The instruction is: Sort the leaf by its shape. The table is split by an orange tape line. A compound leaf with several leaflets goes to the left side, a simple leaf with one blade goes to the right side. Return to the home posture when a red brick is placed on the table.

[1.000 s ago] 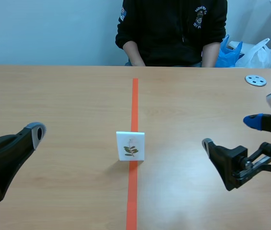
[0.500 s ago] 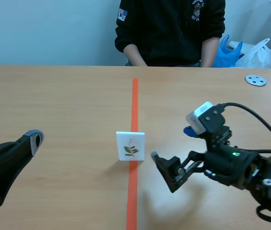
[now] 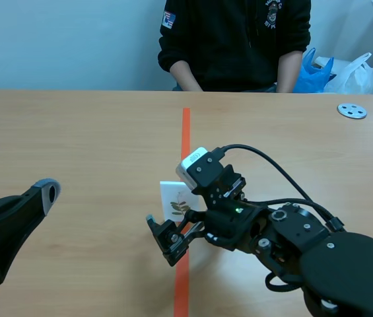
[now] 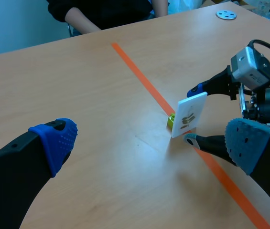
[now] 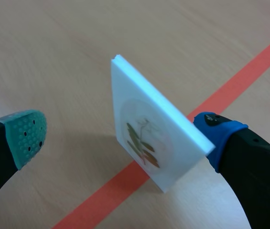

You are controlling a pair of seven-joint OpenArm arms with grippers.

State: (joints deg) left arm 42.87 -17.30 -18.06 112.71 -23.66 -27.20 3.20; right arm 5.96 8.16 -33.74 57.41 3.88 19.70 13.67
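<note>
A white card (image 3: 171,198) with a pressed sprig of several small leaflets stands upright on the orange tape line (image 3: 185,132), held by a small green base (image 4: 171,119). My right gripper (image 3: 178,221) is open around the card (image 5: 149,138). Its blue pad (image 5: 218,130) is close behind the card and its grey-green pad (image 5: 26,135) is well clear of the front. In the left wrist view the card (image 4: 190,114) stands ahead of my open left gripper (image 4: 151,143), which holds nothing. In the scene view the left gripper (image 3: 13,173) is low at the near left.
A person (image 3: 236,39) sits across the table with forearms at its far edge. A grey disc (image 3: 352,110) lies at the far right of the table. Blue and white plastic bags (image 3: 318,71) are behind the table's far right corner.
My right arm has swung in from the right side to the middle, bringing its open fingers around the card. The card and my left arm have stayed put.
</note>
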